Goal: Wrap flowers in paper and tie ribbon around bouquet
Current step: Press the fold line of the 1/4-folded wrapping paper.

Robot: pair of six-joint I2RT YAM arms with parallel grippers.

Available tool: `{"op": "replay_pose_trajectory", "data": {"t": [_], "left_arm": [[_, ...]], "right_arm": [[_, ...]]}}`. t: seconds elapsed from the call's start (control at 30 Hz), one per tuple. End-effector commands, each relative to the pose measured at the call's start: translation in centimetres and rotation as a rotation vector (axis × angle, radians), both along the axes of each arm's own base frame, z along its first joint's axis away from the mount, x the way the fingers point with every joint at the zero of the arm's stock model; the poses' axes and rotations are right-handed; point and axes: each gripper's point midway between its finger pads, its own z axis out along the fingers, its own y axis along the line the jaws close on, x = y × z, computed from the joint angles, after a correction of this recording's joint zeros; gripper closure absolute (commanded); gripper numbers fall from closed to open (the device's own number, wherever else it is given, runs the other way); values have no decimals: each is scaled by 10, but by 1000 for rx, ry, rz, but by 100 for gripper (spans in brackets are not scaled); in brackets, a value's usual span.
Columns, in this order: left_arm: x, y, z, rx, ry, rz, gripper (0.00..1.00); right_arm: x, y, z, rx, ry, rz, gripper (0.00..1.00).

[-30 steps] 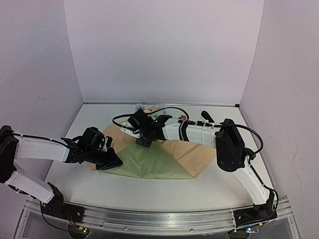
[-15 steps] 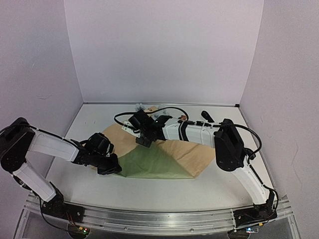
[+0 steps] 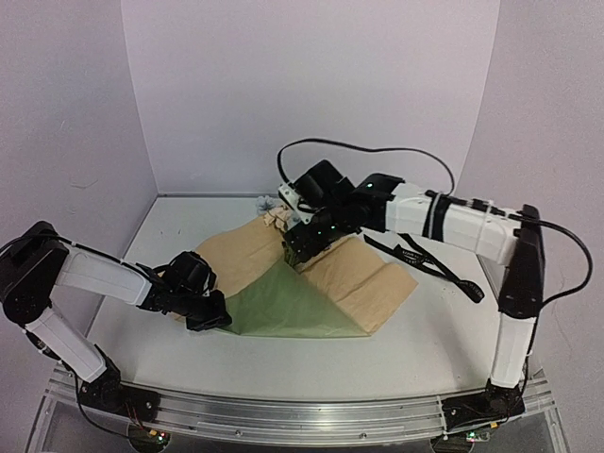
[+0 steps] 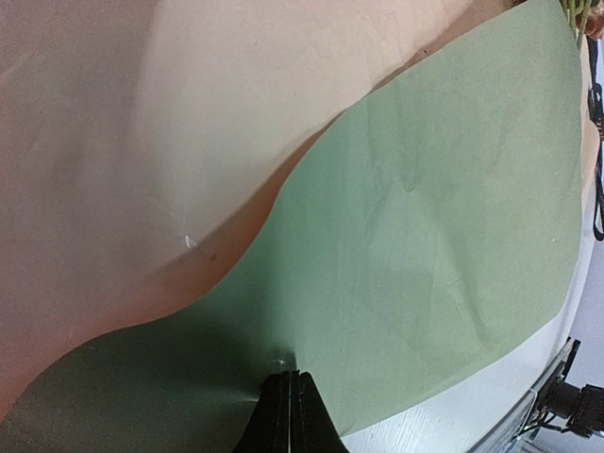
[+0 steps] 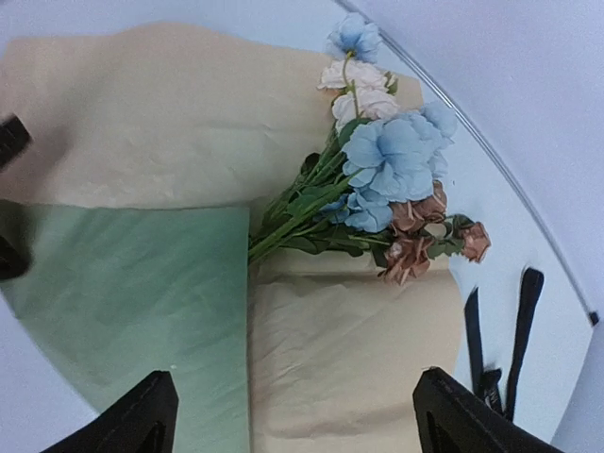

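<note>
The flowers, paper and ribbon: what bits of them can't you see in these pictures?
- Top view: the flowers are mostly hidden behind the right gripper; only a few heads peek out.
- Right wrist view: the stem ends slip under the green fold of the paper.
- Right wrist view: the ribbon vanishes behind a finger at its lower end; its lettering is too small to read.
- Left wrist view: the paper runs off the top and left edges.

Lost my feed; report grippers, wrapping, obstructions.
Left gripper shut on edge of olive-green paper sheet. Right gripper open above it. Blue, cream and brown flower bunch lies on paper, unwrapped. Black ribbon lies aside, nothing blocking.
</note>
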Motion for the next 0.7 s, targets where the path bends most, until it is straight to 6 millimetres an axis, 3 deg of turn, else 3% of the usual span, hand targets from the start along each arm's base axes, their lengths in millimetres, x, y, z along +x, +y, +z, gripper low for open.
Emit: {"op": "replay_pose_trajectory", "data": {"t": [0.0, 0.1, 0.2, 0.4, 0.67], "left_arm": [[1, -1, 5, 4, -4, 12, 96], [2, -3, 8, 0, -10, 5, 96], [2, -6, 8, -3, -11, -2, 96], [-1, -9, 9, -6, -9, -10, 96], [-5, -10, 7, -3, -5, -15, 96]], "right_arm": [[-55, -14, -3, 241, 309, -151, 26], [-83, -13, -27, 309, 492, -220, 43], [-100, -12, -53, 333, 581, -285, 54], [-111, -16, -102, 359, 644, -376, 62], [-112, -26, -146, 323, 640, -457, 68]]}}
